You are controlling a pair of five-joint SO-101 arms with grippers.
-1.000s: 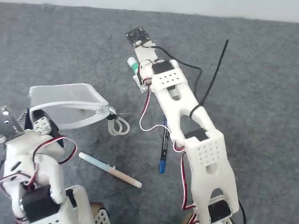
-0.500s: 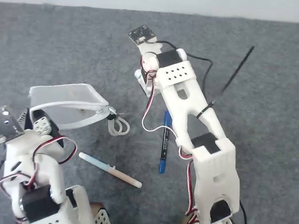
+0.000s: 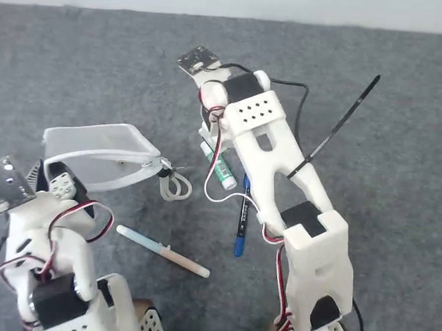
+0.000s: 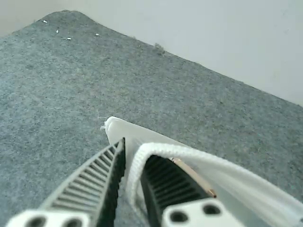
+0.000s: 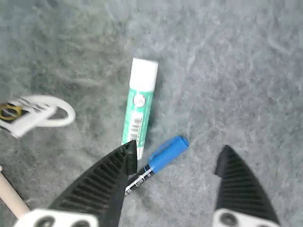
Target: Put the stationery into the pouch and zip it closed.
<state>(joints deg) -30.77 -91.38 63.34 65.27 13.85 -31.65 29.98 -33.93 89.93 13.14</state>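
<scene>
Working the loading step of the task (zip untouched so far, judging by the gaping mouth). Clamping the white rim of the pouch (image 4: 227, 172) in the left end effector (image 4: 134, 151), jaws shut on the fabric, propping the mouth open on the left arm's side of the surface (image 3: 406, 87). Hovering the right end effector (image 5: 179, 150) with jaws spread apart and gripping nothing, directly over the glue stick (image 5: 140, 100) and the capped end of the blue pen (image 5: 165, 153). Logging the remaining stationery as lying flat on the grey surface outside the pouch: glue stick just beside the blue pen's capped end, possibly touching it; pastel pen (image 3: 163, 250) well apart from both, on the pouch's side; zipper pull loops (image 3: 176, 184) trailing from the pouch corner, between pouch and glue stick. Judging progress as early, with three items waiting to go in and a thin pinkish item visible inside the pouch. Calling next for lowering the right end effector to straddle the glue stick across its barrel (probably needing a sideways shift, going by the tube lying off to one side of the gap between the jaws), then closing, lifting and carrying toward the open mouth. Flagging a risk of nudging or pinching the blue pen along with the tube, given such close neighbours.
</scene>
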